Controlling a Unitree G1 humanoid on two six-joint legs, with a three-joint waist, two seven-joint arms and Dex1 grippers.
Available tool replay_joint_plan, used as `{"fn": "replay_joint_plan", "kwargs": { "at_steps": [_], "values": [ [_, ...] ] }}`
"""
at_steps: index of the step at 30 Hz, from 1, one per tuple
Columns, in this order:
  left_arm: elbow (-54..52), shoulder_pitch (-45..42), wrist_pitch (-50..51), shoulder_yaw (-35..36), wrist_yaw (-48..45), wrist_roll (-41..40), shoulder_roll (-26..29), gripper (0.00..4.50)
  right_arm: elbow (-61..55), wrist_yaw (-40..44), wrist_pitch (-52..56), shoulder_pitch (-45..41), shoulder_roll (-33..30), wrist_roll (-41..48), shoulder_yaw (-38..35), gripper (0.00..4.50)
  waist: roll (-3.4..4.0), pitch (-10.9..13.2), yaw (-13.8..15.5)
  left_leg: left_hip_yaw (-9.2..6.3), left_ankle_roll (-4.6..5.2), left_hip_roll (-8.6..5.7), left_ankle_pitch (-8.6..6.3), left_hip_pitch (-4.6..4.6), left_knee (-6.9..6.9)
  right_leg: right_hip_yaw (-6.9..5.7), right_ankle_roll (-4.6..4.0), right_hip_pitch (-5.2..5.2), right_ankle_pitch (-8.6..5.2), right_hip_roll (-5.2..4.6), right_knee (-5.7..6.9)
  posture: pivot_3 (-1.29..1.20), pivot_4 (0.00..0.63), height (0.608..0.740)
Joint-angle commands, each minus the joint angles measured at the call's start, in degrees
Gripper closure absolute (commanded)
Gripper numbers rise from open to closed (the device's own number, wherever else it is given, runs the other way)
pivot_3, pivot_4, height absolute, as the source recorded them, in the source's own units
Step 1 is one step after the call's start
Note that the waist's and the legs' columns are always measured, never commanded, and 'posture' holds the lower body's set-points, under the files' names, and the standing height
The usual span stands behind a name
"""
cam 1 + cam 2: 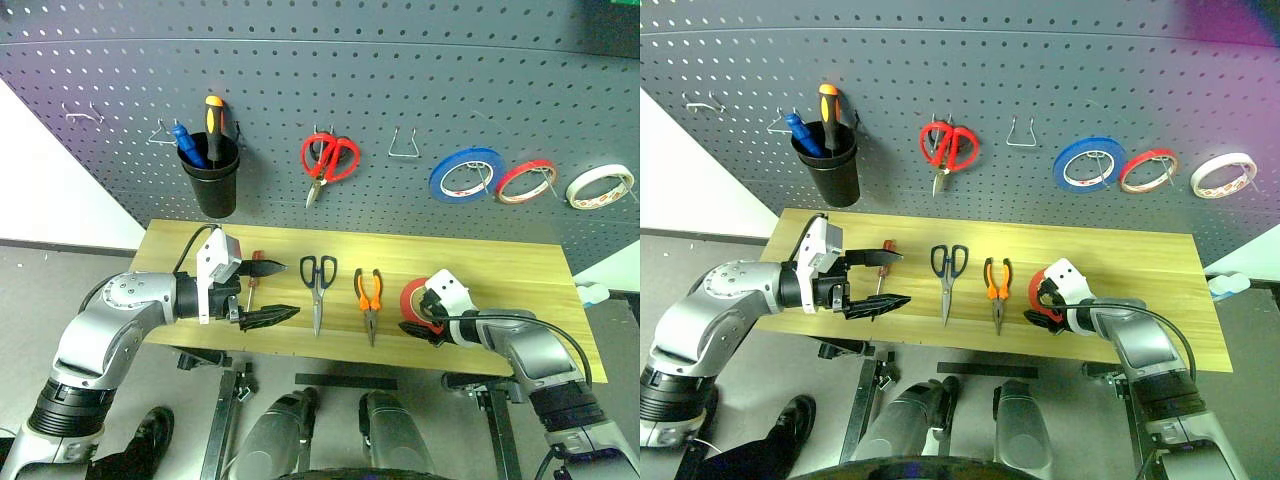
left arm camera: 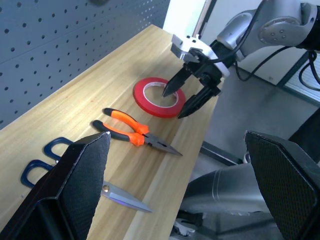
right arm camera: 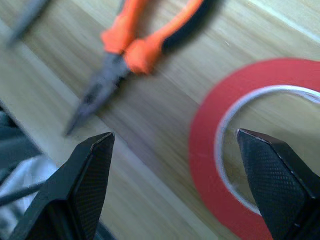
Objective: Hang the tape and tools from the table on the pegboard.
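Your right fingers [image 2: 181, 97] are spread wide over the red tape [image 2: 156, 96], one tip over its hole and one past its rim, pinching nothing. Your left fingers [image 1: 268, 293] are spread too, with the screwdriver [image 1: 253, 277] under them. Tape, pliers [image 1: 369, 297] and scissors [image 1: 318, 285] lie flat on the desk [image 1: 500, 270], below the pegboard [image 1: 330, 90].

Both grippers, left [image 1: 272, 292] and right [image 2: 182, 98], jaws apart.
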Motion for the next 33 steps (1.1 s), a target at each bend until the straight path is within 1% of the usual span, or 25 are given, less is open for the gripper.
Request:
{"fn": "replay_joint_plan", "kwargs": {
  "at_steps": [1,7,20,23,24,31,32,33],
  "values": [
    [-2.86,1.06,-1.57,0.85,-2.06,-0.31,2.19,0.00,-0.10,-1.08,-0.51,-0.25,-0.31,-1.88,1.80,0.44,-0.02,0.02,0.01,0.00,0.00,0.00,0.00,0.00,-0.03,0.00,0.00,-0.01,0.00,0.00,-0.02,-0.09,0.228,0.740],
    [-3.18,3.01,-3.91,1.70,-3.49,0.21,4.10,0.00,0.42,-1.55,-1.73,0.64,0.34,-2.93,3.89,0.44,0.00,0.11,0.14,0.01,-0.06,0.00,0.06,-0.01,-0.13,0.00,-0.01,0.00,0.00,-0.01,-0.08,-0.07,0.232,0.740],
    [-3.39,3.09,-5.65,1.01,-2.11,0.87,3.75,0.00,7.57,-4.36,-7.34,-0.16,-0.84,-9.84,6.72,0.44,0.01,0.22,0.17,0.00,-0.06,0.00,0.05,-0.01,-0.11,0.00,-0.01,-0.05,0.00,0.00,-0.05,-0.07,0.231,0.740],
    [-3.53,3.08,-5.93,1.00,-2.01,0.89,3.84,0.00,8.26,-3.86,-8.29,-0.11,-1.34,-11.38,8.08,1.01,-0.02,0.22,0.16,0.01,-0.06,0.00,0.05,0.00,-0.08,0.00,0.00,-0.03,0.00,0.00,-0.05,-0.07,0.230,0.740],
    [-3.48,3.04,-6.01,1.03,-2.08,0.93,3.94,0.00,8.29,-3.63,-8.52,-0.08,-1.39,-11.48,8.21,1.30,-0.02,0.21,0.15,0.00,-0.04,0.00,0.04,0.00,-0.07,0.00,0.00,-0.02,0.00,0.00,-0.04,-0.07,0.230,0.740],
    [-3.12,2.62,-5.88,1.10,-2.00,0.73,3.74,0.00,8.54,-2.74,-8.97,-0.62,-1.28,-11.06,7.54,3.67,-0.04,0.22,0.21,0.01,-0.04,0.00,0.04,0.03,-0.02,-0.01,-0.01,0.00,0.02,0.00,-0.03,-0.07,0.226,0.740],
    [-3.15,2.56,-5.75,1.09,-1.91,0.65,3.67,0.00,8.49,-2.73,-8.86,-0.61,-1.19,-10.92,7.34,3.82,-0.04,0.22,0.21,0.00,-0.05,0.00,0.04,0.03,-0.02,-0.01,-0.01,-0.01,0.02,0.01,-0.03,-0.07,0.226,0.740],
    [-3.20,2.56,-5.84,1.03,-1.85,0.79,3.67,0.00,8.44,-2.76,-8.78,-0.59,-1.15,-10.87,7.20,3.82,-0.04,0.22,0.21,0.00,-0.05,0.00,0.04,0.03,-0.03,-0.01,-0.01,-0.01,0.02,0.01,-0.03,-0.07,0.226,0.740]
  ]
}}
